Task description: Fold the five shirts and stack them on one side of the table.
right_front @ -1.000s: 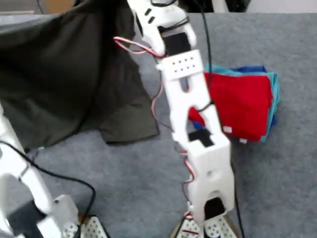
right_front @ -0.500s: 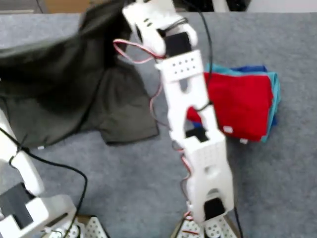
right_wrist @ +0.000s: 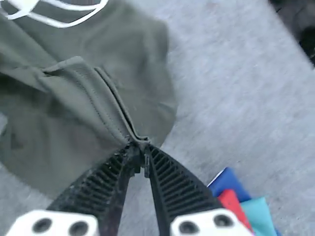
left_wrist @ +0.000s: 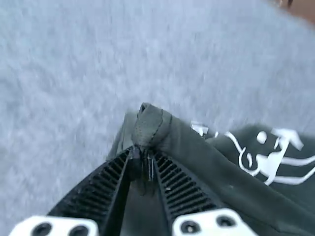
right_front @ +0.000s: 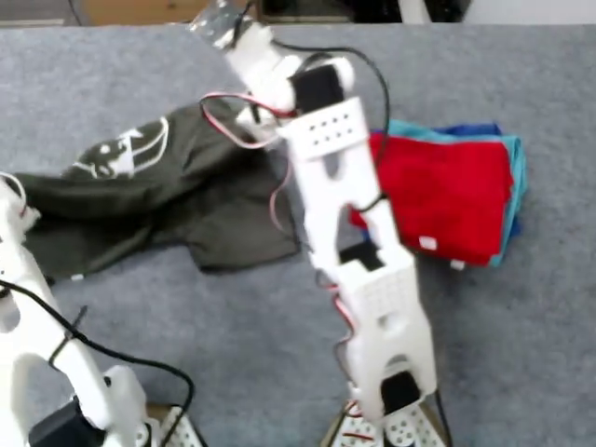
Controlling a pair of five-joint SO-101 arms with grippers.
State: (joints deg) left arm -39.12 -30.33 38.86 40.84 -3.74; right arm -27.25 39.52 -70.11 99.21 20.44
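A dark olive shirt [right_front: 158, 186] with a white print lies rumpled on the left half of the grey table, partly doubled over itself. My left gripper [left_wrist: 142, 162] is shut on a bunched edge of this shirt [left_wrist: 236, 167], at the table's far left [right_front: 14, 200]. My right gripper [right_wrist: 141, 157] is shut on a seamed hem of the shirt [right_wrist: 74, 98]; its arm [right_front: 326, 158] stretches up the middle of the table. A stack of folded shirts [right_front: 447, 196], red on top of teal and blue, sits to the right.
Red and black cables [right_front: 242, 102] hang from the right arm over the shirt's right side. The folded stack's corner [right_wrist: 231, 196] lies close to the right gripper. The table's far edge [right_front: 484, 23] runs along the back, with bare grey mat [right_front: 233, 326] in front.
The shirt was held up and spread toward the back left; it has come down toward the front and now lies doubled with its print showing. Both grippers kept hold while moving.
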